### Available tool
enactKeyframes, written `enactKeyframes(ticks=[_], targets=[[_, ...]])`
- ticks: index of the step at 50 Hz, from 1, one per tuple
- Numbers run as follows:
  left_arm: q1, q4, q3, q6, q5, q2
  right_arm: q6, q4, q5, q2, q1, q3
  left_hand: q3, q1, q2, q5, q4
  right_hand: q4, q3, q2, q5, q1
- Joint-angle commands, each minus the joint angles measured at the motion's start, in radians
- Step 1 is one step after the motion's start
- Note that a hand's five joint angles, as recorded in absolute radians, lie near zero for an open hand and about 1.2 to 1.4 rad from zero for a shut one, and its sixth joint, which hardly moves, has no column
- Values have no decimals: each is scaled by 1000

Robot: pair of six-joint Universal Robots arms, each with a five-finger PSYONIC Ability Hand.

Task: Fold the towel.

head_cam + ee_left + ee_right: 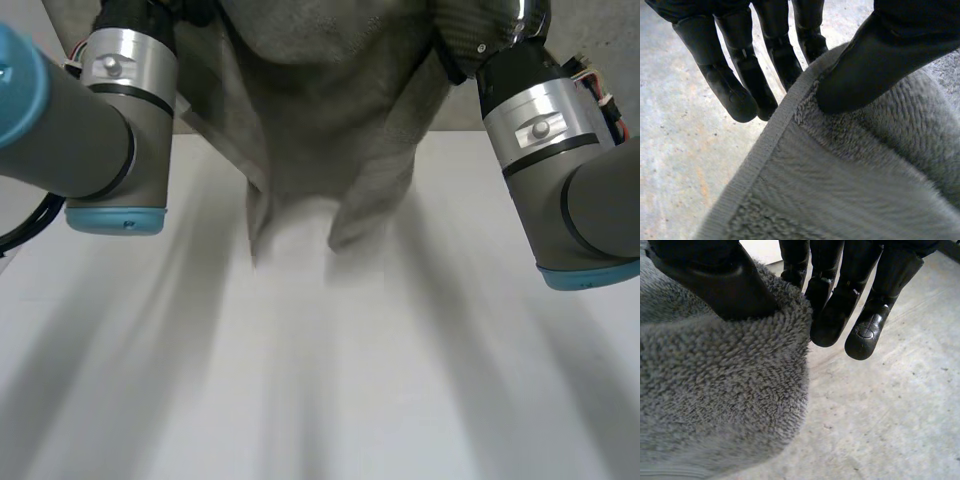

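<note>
White surface (320,400) stretches open from the near edge up to its far middle, where one grey towel (330,120) hangs with two lower ends; whether they touch it I cannot tell. Two arms flank the towel, one toward each side edge. The left hand (900,55) pinches the towel just inside its hemmed edge, thumb on top, fingers (735,95) beneath. The right hand (715,285) is clamped on a bunched fold, thumb against fingers (832,320).
</note>
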Motion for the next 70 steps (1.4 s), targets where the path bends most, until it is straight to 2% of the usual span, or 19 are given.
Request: enactKeyframes(ticks=[1,3,6,8,9,11,14,16,17,19,20,22,25,30,36,38,48,63,70], targets=[[-1,-27,-260,2,35,76,-10,278,-27,66,10,20,-148,-73,-116,-263,-121,-11,-13,-22,-29,-13],[5,-69,-382,5,42,100,-51,427,-42,81,10,37,-148,-73,-116,-263,-121,-8,-10,-19,-26,-10],[15,-96,-439,8,47,110,-85,511,-57,87,10,46,-148,-73,-116,-263,-121,-8,-10,-19,-26,-10],[32,-149,-552,26,62,131,-191,690,-100,87,10,84,-148,-73,-116,-263,-121,-8,-10,-19,-26,-10],[32,-149,-553,26,62,131,-191,691,-100,87,10,84,-148,-73,-116,-263,-121,-8,-10,-19,-26,-10],[37,-200,-647,66,96,149,-339,887,-129,92,8,136,-148,-73,-116,-263,-121,-11,-13,-22,-29,-13],[35,-221,-683,92,116,160,-406,976,-136,96,8,159,-148,-73,-116,-263,-121,-29,-31,-39,-46,-30],[35,-253,-735,134,136,186,-453,1081,-146,98,4,196,-148,-73,-116,-263,-121,-227,-229,-238,-244,-229],[35,-254,-735,134,136,186,-454,1082,-146,98,4,196,-148,-73,-116,-263,-121,-228,-231,-239,-246,-230],[35,-261,-767,146,138,214,-409,1060,-146,76,7,215,-148,-73,-116,-263,-121,-690,-692,-701,-707,-691],[35,-261,-767,146,138,214,-409,1060,-146,76,7,215,-148,-73,-116,-263,-121,-692,-694,-703,-710,-694],[34,-261,-783,146,138,238,-298,999,-146,18,5,209,-148,-73,-116,-263,-121,-877,-879,-887,-894,-878],[34,-261,-789,146,138,251,-225,961,-146,-11,-1,201,-148,-73,-116,-263,-121,-901,-903,-911,-918,-902],[34,-261,-804,149,138,275,58,844,-142,-37,-10,150,-148,-73,-116,-263,-121,-980,-982,-991,-997,-981],[34,-260,-821,151,138,281,214,855,-133,-16,-38,72,-148,-73,-116,-263,-121,-977,-979,-988,-994,-979],[35,-260,-829,152,138,286,252,896,-130,57,-47,14,-148,-73,-116,-263,-121,-951,-953,-961,-968,-952],[37,-258,-830,155,136,306,229,1094,-103,231,-84,-106,-148,-73,-116,-263,-121,-918,-921,-929,-936,-920],[58,-251,-827,155,138,301,149,1086,-83,240,-246,3,-148,-73,-116,-263,-121,-877,-879,-888,-895,-879],[74,-251,-826,155,136,301,114,1068,-88,244,-309,55,-148,-73,-116,-263,-121,-754,-756,-765,-771,-756]])
